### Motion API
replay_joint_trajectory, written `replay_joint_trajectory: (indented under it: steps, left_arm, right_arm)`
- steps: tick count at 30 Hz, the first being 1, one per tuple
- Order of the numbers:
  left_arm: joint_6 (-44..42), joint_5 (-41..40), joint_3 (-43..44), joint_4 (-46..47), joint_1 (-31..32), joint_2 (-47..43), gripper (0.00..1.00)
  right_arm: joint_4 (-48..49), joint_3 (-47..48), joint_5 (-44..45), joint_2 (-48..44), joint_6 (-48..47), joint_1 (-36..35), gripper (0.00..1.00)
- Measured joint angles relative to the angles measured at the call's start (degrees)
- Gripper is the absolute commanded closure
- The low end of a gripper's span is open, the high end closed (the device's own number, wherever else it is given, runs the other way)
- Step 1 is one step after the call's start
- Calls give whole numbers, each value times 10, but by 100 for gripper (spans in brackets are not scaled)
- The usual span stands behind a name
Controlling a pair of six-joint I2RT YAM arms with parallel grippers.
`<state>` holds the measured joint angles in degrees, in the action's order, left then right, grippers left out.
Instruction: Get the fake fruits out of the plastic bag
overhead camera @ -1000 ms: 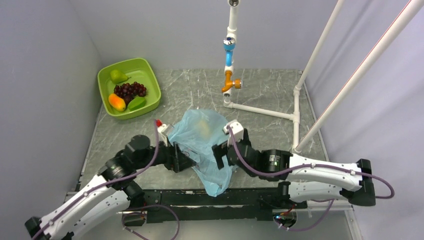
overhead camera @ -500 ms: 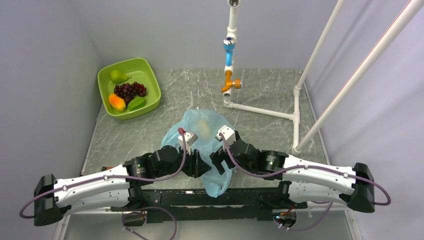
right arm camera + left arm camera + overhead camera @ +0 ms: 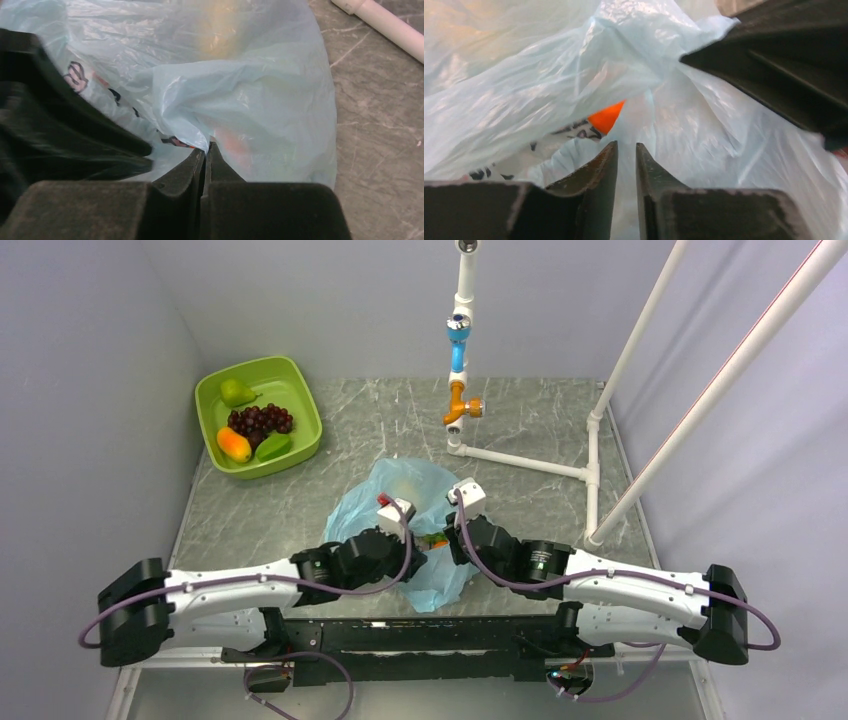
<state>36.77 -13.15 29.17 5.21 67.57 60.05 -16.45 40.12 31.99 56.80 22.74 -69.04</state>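
Both arms are in over the plastic bag [image 3: 405, 480], which lies crumpled on the grey marbled tabletop [image 3: 380, 420], near the middle and close to the arm bases. The right claw [image 3: 450, 540] is at the bag's right side. From the right wrist, that right claw [image 3: 205, 149] is pressed fully together, with a gathered fold of the pale blue film drawn to a point right at its tips, so it has the plastic bag [image 3: 240, 85] pinched.

Over to the left claw [image 3: 405, 540], coming in from the other side, nose to nose with its partner. From the left wrist, the left claw [image 3: 626, 145] shows only a narrow slit between its fingers, with bag film [image 3: 549, 75] showing in the gap (whether it actually bites the plastic, I cannot tell).

There is a flash of colour: an orange fruit [image 3: 606, 117] peeks out through folds just beyond the left fingertips, beside dark printed lettering, inside the bag. A yellowish blur shows through the film farther back.

Away at the far left corner sits the lime-green tub [image 3: 290, 375] with a pear [image 3: 237, 392] and a grape bunch [image 3: 260, 420] in it, well apart from the bag. The white pipe frame [image 3: 520, 462] stands to the far right.
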Motion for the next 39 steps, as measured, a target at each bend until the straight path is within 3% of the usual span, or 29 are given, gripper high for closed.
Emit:
replay_joint_trajectory:
  steps: [4,10,14,19,21,27,39]
  left_arm:
    - [9,-28,49,-8,-9,71,65]
    - [17,-25,131,-50,-60,145,65]
    - [18,23,187,-59,-101,215,64]
    - [13,114,151,-3,-96,239,61]
    - [9,142,132,22,-85,240,53]
    - [-10,151,118,67,-35,242,8]
    - [-47,78,187,33,-19,302,6]
  right_arm:
    - [5,14,-6,0,7,0,100]
    - [5,17,-10,-10,16,0,100]
    - [6,17,-9,-33,24,0,100]
    - [1,15,-4,-44,34,0,100]
    - [-3,14,-2,-44,36,0,100]
    - [-21,3,16,-58,37,2,100]
    - [-62,-19,68,-94,37,14,100]
